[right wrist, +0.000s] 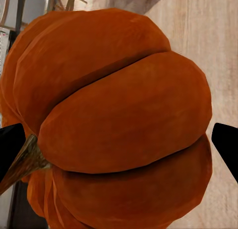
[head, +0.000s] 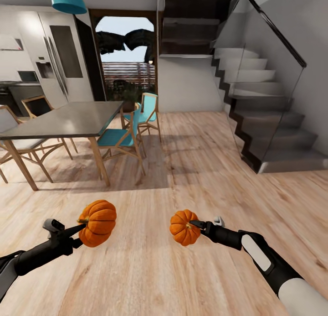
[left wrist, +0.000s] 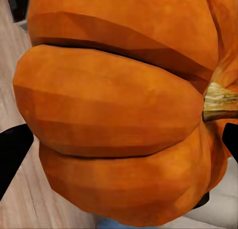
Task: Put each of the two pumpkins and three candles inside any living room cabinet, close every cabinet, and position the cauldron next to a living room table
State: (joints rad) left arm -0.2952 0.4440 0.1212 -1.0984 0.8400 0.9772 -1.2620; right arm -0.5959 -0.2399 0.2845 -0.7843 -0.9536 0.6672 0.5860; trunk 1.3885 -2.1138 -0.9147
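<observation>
I hold two orange pumpkins above the wooden floor. The larger pumpkin [head: 97,222] hangs at lower left with my left gripper [head: 81,225] shut on it; up close its ribbed side [left wrist: 114,115] sits between two black fingertips [left wrist: 12,152]. The smaller pumpkin [head: 184,227] hangs at lower middle in my right gripper [head: 195,225], which is shut on it. In the right wrist view that pumpkin [right wrist: 119,125] fills the space between the dark fingertips [right wrist: 225,144]. The cabinet, candles and cauldron are out of view.
A grey-topped dining table [head: 68,120] with wooden legs stands at the left, with teal chairs [head: 123,138] beside it. A dark staircase [head: 264,124] with a glass rail rises at the right. A fridge [head: 59,56] and a glass door [head: 125,56] lie beyond.
</observation>
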